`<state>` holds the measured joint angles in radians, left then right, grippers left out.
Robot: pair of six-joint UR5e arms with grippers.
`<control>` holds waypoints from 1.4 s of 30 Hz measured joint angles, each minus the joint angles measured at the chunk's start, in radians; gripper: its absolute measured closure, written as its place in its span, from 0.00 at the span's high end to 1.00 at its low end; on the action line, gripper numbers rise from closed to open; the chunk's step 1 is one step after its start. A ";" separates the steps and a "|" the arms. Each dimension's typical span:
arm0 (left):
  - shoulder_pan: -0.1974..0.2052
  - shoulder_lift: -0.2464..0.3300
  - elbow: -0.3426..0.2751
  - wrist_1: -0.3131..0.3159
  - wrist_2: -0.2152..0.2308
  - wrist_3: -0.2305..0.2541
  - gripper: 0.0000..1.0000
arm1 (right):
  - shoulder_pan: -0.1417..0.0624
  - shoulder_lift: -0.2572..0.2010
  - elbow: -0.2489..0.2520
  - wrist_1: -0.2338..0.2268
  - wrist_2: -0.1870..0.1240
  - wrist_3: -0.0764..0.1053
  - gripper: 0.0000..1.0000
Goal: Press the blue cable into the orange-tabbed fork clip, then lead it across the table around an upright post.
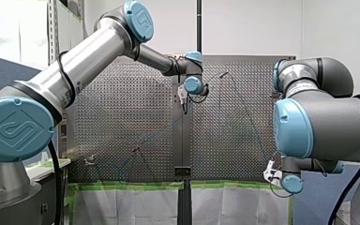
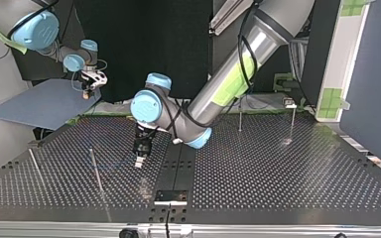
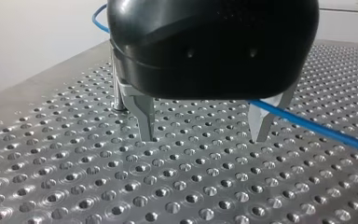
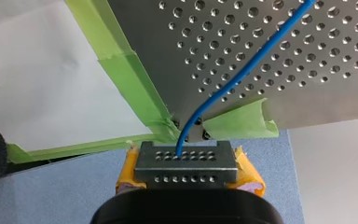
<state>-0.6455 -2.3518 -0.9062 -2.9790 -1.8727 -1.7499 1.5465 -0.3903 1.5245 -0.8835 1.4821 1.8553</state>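
Cable axis: the blue cable runs in one long slant away from my right end effector and over the bench corner. Under my left arm it slants on past one metal finger.
Right end effector: fingers together, clamped on the cable's end, with yellow pads at the sides; it hangs off the bench over a blue-grey board.
Left end effector: fingers wide apart, tips just above the bench, gripping nothing. I cannot tell whether a finger touches the cable.
Left wrist view alone: an upright post just behind the other finger.
Right wrist view alone: green tape along the bench edge.
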 joint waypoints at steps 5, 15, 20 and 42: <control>0.005 0.001 0.000 0.000 0.004 -0.035 1.00 | 0.000 0.000 0.000 0.001 0.000 0.001 0.00; 0.013 0.001 0.000 0.000 0.012 -0.116 1.00 | -0.001 0.001 0.000 0.013 0.005 0.001 0.00; 0.016 0.001 0.000 -0.002 -0.003 -0.159 1.00 | -0.001 0.001 0.000 0.015 0.006 0.001 0.00; 0.017 0.002 0.000 -0.139 -0.038 -0.374 1.00 | -0.001 0.001 -0.006 0.023 0.009 -0.017 0.00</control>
<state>-0.6282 -2.3498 -0.9062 -3.1175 -1.9102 -2.1238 1.5456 -0.3895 1.5189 -0.8609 1.4909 1.8384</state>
